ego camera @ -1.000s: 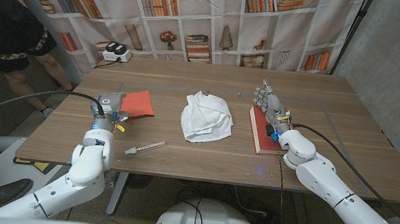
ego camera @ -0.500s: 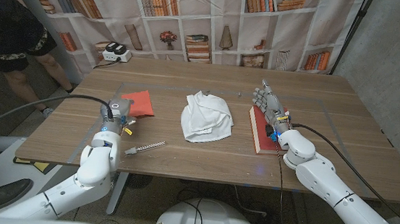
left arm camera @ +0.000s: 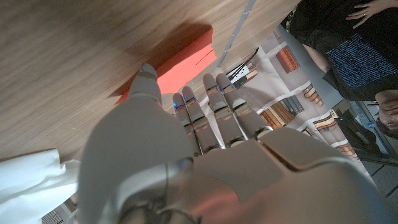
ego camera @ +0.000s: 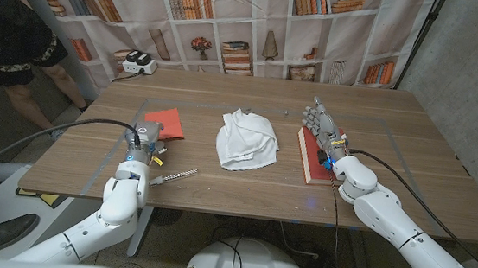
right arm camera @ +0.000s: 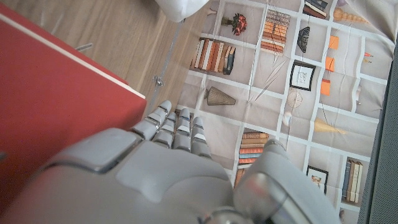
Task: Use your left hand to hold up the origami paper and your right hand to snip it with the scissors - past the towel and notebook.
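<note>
The red origami paper [ego camera: 165, 121] lies on the table's left part, and in the left wrist view the red origami paper [left arm camera: 181, 63] sits just past my fingertips. My left hand [ego camera: 145, 134] is at the paper's near edge, fingers stretched out and holding nothing; in the wrist view the left hand [left arm camera: 205, 124] is above the wood. The scissors [ego camera: 174, 176] lie on the table near the front, just right of my left arm. My right hand [ego camera: 320, 124] stands with fingers straight, holding nothing, over the red notebook [ego camera: 311, 156].
A crumpled white towel [ego camera: 247, 139] lies mid-table between the paper and the notebook. A small screw-like item [right arm camera: 159, 81] lies on the wood beyond the red notebook [right arm camera: 56, 99]. A person [ego camera: 9, 31] stands at the far left. A bookshelf backdrop hangs behind the table.
My left arm has swung to the right and the hand has come closer to the paper's near edge. The right arm, scissors, towel and notebook have not moved.
</note>
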You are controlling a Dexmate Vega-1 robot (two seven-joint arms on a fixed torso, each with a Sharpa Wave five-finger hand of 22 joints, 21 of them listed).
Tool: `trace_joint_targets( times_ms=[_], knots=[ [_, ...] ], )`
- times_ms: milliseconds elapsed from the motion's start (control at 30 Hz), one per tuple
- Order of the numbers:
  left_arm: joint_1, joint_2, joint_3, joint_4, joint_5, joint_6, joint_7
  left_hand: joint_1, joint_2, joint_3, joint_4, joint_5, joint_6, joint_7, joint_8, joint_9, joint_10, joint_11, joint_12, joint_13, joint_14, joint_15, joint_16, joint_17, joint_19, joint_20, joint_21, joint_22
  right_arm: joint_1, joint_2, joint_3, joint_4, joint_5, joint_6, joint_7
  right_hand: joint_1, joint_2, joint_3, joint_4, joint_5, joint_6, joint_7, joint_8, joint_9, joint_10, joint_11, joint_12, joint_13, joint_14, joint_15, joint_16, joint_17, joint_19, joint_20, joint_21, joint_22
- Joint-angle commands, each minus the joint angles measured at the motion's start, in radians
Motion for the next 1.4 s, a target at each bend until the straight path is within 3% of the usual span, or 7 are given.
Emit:
trace_joint_targets(
  times_ms=[33, 533, 1133, 1233, 1400],
  knots=[
    [-0.008, -0.03, 0.009, 0.058, 0.04, 0.0, 0.034, 0.009, -0.004, 0.005, -0.002, -0.006, 0.009, -0.001, 0.003, 0.002, 0.008, -0.002, 0.001, 0.002, 0.011, -0.126, 0.002, 0.001, 0.008, -0.021, 0.006, 0.004, 0.007, 0.008, -0.006, 0.005, -0.001, -0.007, -0.005, 0.005, 0.008, 0.002, -0.008, -0.002, -0.003, -0.003, 0.0, 0.004, 0.009, 0.0, 0.003, 0.004, 0.007, -0.001, 0.001, 0.006, 0.01, 0.0, 0.001, 0.005],
    [0.015, -0.035, -0.023, 0.075, -0.002, -0.013, 0.058, 0.012, -0.003, 0.005, 0.002, -0.011, 0.025, 0.0, 0.002, 0.002, 0.025, -0.004, 0.0, 0.001, 0.029, -0.133, 0.0, 0.0, 0.014, -0.03, 0.007, 0.004, 0.028, 0.019, -0.021, 0.014, -0.004, -0.027, -0.006, 0.006, 0.011, 0.003, -0.01, -0.002, -0.003, -0.005, 0.001, 0.004, 0.009, 0.0, 0.003, 0.004, 0.008, -0.003, 0.001, 0.006, 0.01, -0.001, 0.001, 0.005],
    [-0.03, -0.064, -0.011, 0.157, -0.049, -0.059, 0.145, 0.05, 0.018, 0.024, -0.004, -0.014, 0.047, 0.004, -0.002, 0.002, 0.048, -0.007, -0.005, 0.001, 0.055, -0.145, -0.004, -0.001, 0.024, -0.041, 0.01, 0.004, 0.048, 0.028, -0.029, 0.03, -0.002, -0.049, -0.006, 0.008, 0.013, 0.003, -0.013, -0.003, -0.005, -0.005, 0.001, 0.004, 0.009, 0.001, 0.002, 0.004, 0.008, 0.0, 0.0, 0.006, 0.011, -0.001, 0.001, 0.005],
    [-0.036, -0.068, -0.007, 0.163, -0.051, -0.058, 0.156, 0.077, 0.026, 0.038, -0.01, -0.017, 0.08, 0.007, 0.003, 0.001, 0.075, -0.021, -0.003, 0.001, 0.096, -0.148, 0.002, -0.002, 0.046, -0.052, 0.019, 0.005, 0.049, 0.029, -0.029, 0.029, -0.001, -0.051, -0.008, 0.008, 0.013, 0.003, -0.013, -0.003, -0.005, -0.005, 0.001, 0.004, 0.008, 0.0, 0.002, 0.004, 0.008, -0.001, 0.0, 0.006, 0.011, -0.001, 0.0, 0.005],
    [-0.03, -0.081, -0.025, 0.166, -0.082, -0.076, 0.219, 0.122, 0.029, 0.066, -0.005, -0.032, 0.231, 0.002, 0.036, -0.004, 0.228, -0.03, 0.016, -0.002, 0.243, -0.154, 0.012, -0.002, 0.124, -0.096, 0.056, 0.005, 0.049, 0.032, -0.029, 0.032, -0.002, -0.046, -0.008, 0.008, 0.014, 0.002, -0.014, -0.003, -0.006, -0.005, 0.0, 0.004, 0.004, 0.0, 0.0, 0.004, 0.007, 0.0, 0.0, 0.006, 0.01, 0.003, 0.0, 0.005]
  ],
)
